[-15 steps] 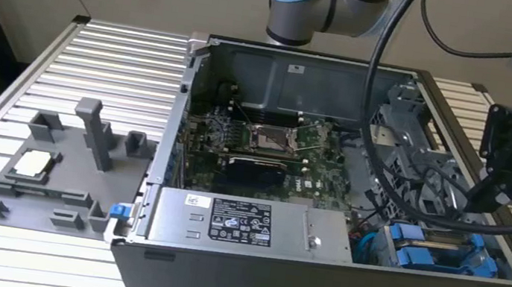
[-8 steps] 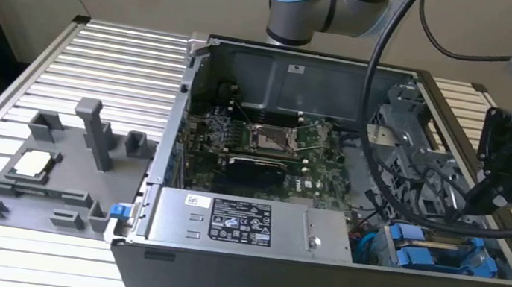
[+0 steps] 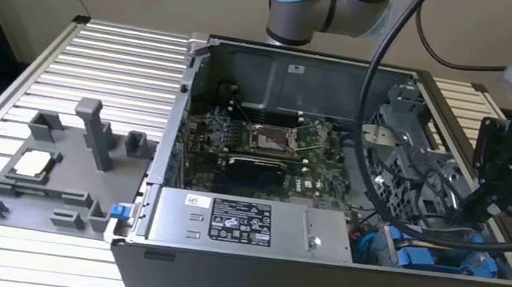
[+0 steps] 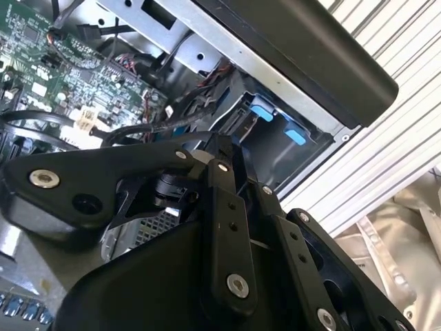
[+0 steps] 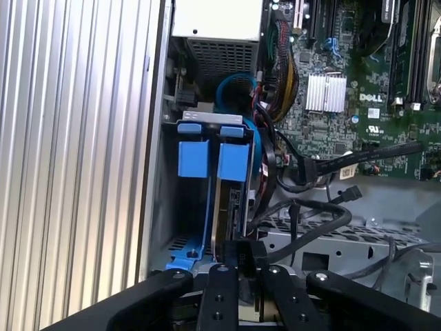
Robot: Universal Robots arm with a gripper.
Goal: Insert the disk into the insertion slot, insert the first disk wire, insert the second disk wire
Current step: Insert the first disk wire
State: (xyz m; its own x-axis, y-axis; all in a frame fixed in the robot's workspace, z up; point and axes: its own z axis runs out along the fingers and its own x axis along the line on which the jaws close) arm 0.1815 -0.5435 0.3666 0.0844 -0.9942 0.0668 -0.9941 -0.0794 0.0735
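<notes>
Fingers (image 5: 219, 293) are pinched together at one end of the disk (image 5: 224, 207); their tips hide what, if anything, they clamp. Disk sits in the slot (image 5: 164, 207), mostly hidden behind its blue carrier (image 5: 233, 162). Black cable (image 5: 331, 228) loops just beside.
</notes>
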